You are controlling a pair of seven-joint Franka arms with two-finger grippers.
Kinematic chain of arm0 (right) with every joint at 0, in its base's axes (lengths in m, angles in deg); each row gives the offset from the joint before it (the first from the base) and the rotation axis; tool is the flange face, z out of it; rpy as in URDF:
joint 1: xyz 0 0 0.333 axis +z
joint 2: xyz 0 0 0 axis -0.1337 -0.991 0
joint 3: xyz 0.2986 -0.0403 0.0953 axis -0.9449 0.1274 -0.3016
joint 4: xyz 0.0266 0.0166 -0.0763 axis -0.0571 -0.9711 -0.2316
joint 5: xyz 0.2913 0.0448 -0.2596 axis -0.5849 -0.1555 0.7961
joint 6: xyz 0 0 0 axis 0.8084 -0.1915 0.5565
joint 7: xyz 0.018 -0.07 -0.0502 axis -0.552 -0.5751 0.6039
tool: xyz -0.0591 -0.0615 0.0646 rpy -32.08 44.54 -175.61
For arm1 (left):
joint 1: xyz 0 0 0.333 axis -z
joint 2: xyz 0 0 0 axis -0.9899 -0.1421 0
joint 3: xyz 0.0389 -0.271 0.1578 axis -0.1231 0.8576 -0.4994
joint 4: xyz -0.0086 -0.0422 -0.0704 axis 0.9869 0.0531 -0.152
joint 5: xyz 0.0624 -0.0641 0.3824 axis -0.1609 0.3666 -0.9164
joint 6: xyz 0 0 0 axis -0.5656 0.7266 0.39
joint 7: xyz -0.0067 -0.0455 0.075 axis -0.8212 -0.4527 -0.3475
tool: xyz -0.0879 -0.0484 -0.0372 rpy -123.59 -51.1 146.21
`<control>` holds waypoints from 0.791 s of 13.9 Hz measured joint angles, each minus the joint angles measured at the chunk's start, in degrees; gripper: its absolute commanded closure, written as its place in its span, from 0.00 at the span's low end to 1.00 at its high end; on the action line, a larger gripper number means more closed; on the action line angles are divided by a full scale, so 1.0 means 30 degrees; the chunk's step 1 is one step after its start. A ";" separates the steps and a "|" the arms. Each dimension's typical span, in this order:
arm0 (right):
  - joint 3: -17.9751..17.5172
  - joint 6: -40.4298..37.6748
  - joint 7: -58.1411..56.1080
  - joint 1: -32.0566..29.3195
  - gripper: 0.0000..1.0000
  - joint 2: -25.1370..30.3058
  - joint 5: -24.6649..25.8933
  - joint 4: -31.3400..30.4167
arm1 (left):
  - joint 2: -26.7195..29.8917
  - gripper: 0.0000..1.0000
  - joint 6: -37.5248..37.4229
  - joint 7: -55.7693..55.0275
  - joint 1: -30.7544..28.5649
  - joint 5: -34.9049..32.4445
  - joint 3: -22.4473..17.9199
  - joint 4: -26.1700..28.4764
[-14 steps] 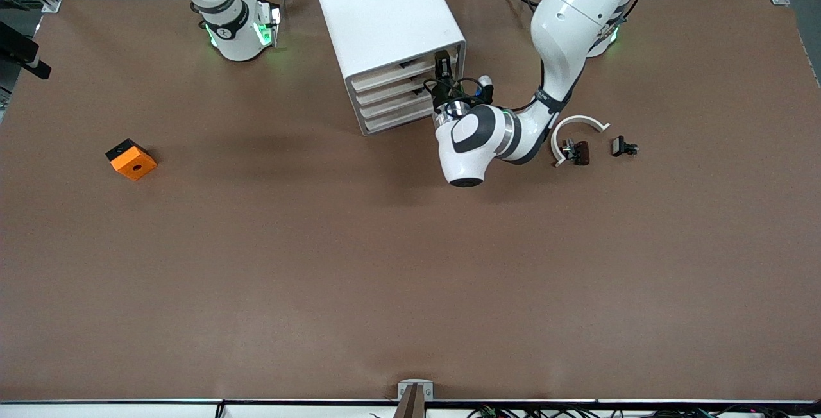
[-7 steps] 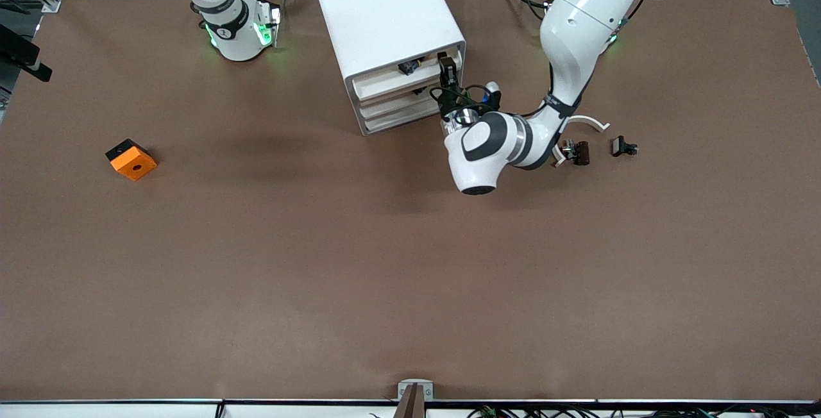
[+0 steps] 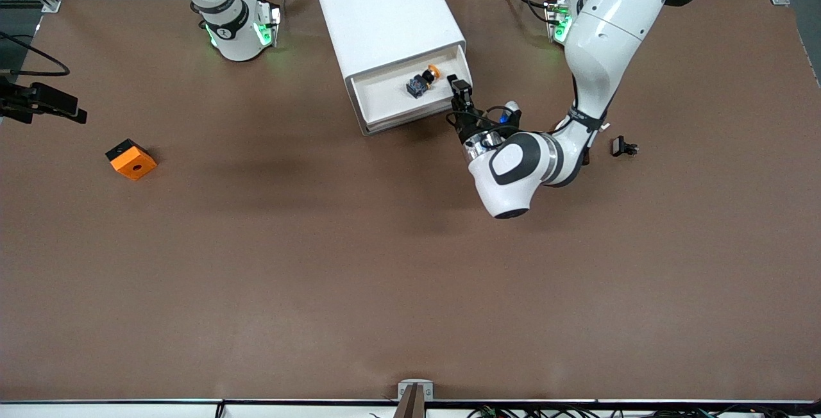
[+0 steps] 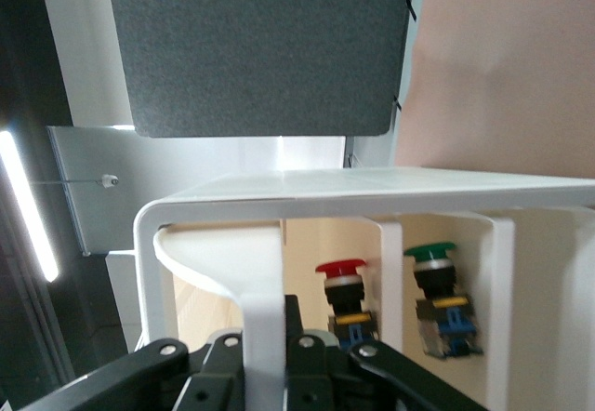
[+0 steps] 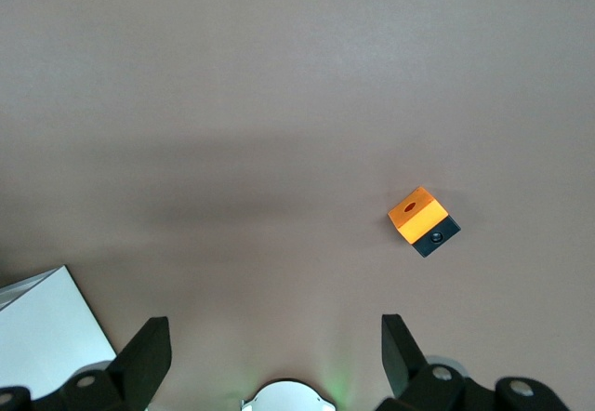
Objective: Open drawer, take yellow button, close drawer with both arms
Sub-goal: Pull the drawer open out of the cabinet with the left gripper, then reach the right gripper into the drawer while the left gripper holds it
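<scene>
The white cabinet (image 3: 381,8) stands between the two arm bases, and its top drawer (image 3: 385,94) is pulled out toward the front camera. In the drawer lies the button (image 3: 423,81), its orange cap pointing toward the left arm's end. My left gripper (image 3: 460,94) is shut on the drawer's front edge at the corner nearest the left arm. In the left wrist view the left gripper (image 4: 263,337) pinches that white front wall (image 4: 263,271). My right gripper (image 5: 274,346) hangs open and empty, high over the table by the right arm's base.
An orange cube (image 3: 131,159) with a hole lies toward the right arm's end, also under the right gripper as the orange cube (image 5: 423,220). A small dark part (image 3: 623,146) lies beside the left arm. Lower drawers hold a red-capped button (image 4: 341,290) and a green-capped one (image 4: 437,281).
The left gripper has drawn the top drawer out toward the front camera, and the button inside has come into sight. The left arm's wrist moved along with it.
</scene>
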 measured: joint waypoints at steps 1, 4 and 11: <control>0.0002 -0.0036 0.0000 -0.0002 0.00 -0.0124 0.0000 -0.0007 | -0.0042 0.88 0.0243 0.0000 -0.0334 0.0009 -0.0002 -0.0210; 0.0046 -0.0045 0.0000 -0.0054 0.00 -0.1083 0.0035 -0.0027 | -0.0062 0.87 0.0465 0.0001 -0.1386 0.0026 -0.0008 -0.0814; 0.0039 0.0709 0.2423 -0.0135 0.00 -0.2780 -0.0284 0.0206 | -0.0138 0.87 0.0707 0.0002 -0.2454 0.0061 -0.0014 -0.1570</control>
